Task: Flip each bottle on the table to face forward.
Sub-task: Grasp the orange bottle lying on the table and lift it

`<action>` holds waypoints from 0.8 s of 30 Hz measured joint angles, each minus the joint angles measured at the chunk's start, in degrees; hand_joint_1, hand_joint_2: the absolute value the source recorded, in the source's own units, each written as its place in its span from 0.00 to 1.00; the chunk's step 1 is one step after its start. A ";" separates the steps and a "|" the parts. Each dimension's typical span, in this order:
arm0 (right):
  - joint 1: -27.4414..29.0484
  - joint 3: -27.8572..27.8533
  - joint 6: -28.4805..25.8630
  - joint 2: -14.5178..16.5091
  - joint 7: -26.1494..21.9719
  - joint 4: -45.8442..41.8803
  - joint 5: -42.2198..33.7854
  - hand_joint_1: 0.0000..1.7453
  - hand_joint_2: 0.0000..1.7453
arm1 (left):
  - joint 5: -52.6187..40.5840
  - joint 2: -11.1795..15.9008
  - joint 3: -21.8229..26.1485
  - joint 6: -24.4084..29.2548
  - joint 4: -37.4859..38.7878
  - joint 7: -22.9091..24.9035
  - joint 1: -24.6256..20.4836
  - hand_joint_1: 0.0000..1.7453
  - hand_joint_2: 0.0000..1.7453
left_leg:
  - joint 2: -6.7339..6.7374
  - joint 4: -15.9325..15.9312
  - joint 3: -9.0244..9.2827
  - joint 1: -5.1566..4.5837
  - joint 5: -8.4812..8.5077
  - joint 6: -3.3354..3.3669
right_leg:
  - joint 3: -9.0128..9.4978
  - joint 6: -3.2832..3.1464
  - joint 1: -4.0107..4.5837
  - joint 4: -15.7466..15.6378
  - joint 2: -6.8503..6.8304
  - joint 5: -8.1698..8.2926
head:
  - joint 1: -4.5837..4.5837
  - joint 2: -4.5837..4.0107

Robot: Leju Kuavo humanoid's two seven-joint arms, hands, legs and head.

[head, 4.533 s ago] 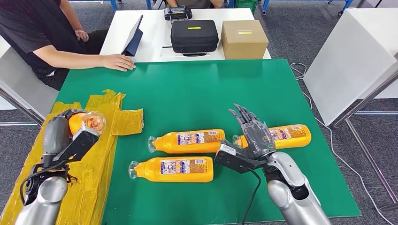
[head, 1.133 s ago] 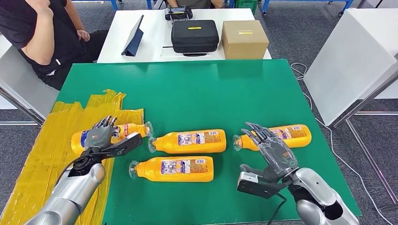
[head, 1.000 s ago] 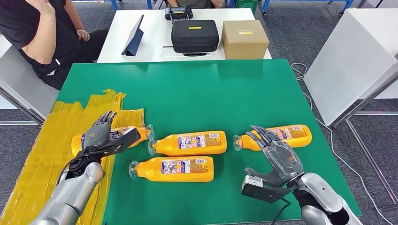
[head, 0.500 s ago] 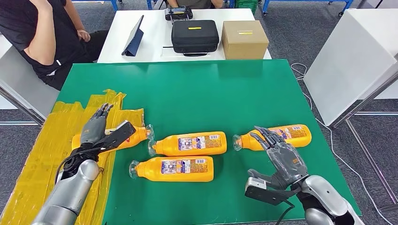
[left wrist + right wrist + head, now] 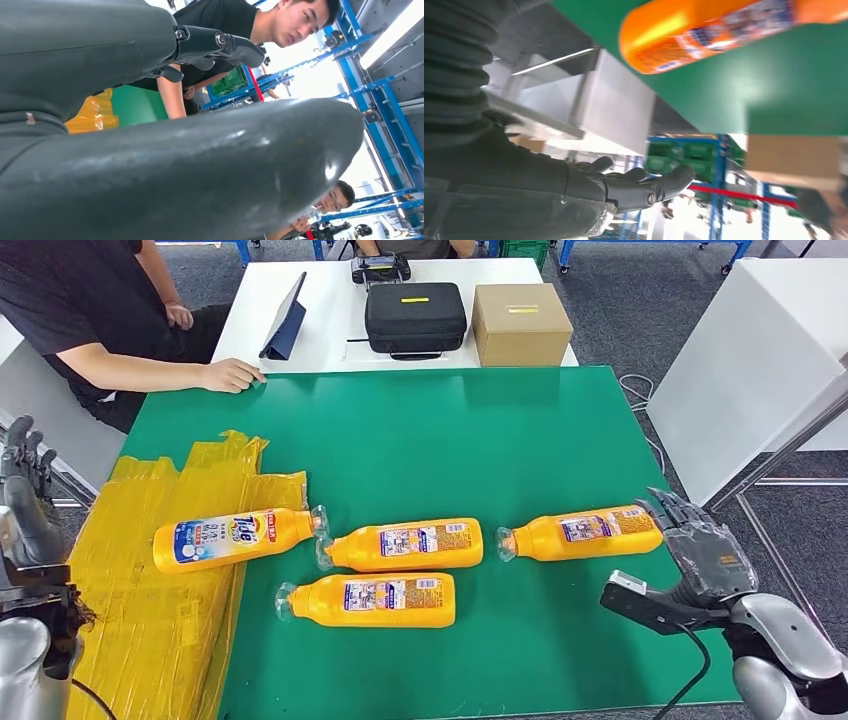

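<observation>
Head view, green bench: four orange bottles are laid on their sides across the middle of the frame. The leftmost bottle is placed at centre left on yellow tape, front label up, cap to the right. The upper middle bottle is set just right of it, its cap close beside the first bottle's cap. The lower middle bottle is laid just below that one. The right bottle is set at centre right, apart from the others. On all three of these a small printed label is shown and the cap is turned to the left.

The left hand is raised at the left edge, fingers spread, nothing held. The right hand is seen at the lower right, off the bench edge, just beside the right bottle's base, fingers apart, nothing held.

A person's hand is rested on the bench's upper left corner. A black case and a cardboard box are placed on a white table at the top.
</observation>
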 joint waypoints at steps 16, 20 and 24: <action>-13.13 4.91 5.69 -0.84 0.83 13.03 5.19 0.00 1.00 | 3.07 2.96 1.03 -0.76 -0.04 1.13 -0.19 0.00 0.00 | 0.07 0.00 -0.03 0.02 0.01 0.00 | -0.03 0.00 0.03 0.03 0.13 0.02 | 0.01 -0.01; -18.83 9.57 6.24 -1.05 0.72 18.75 5.18 0.00 1.00 | 3.82 2.96 1.03 -1.16 0.73 1.23 -1.81 0.00 0.00 | -0.02 0.02 0.03 0.01 0.06 0.03 | -0.02 0.03 0.02 0.02 0.09 0.06 | 0.02 0.00; -20.00 12.70 6.24 -1.30 1.24 21.39 4.44 0.00 1.00 | 3.97 2.96 0.92 -1.27 1.70 1.28 -2.86 0.00 0.00 | -0.15 0.03 -0.02 0.01 0.07 0.03 | 0.00 0.04 0.02 0.02 -0.03 0.07 | 0.01 -0.01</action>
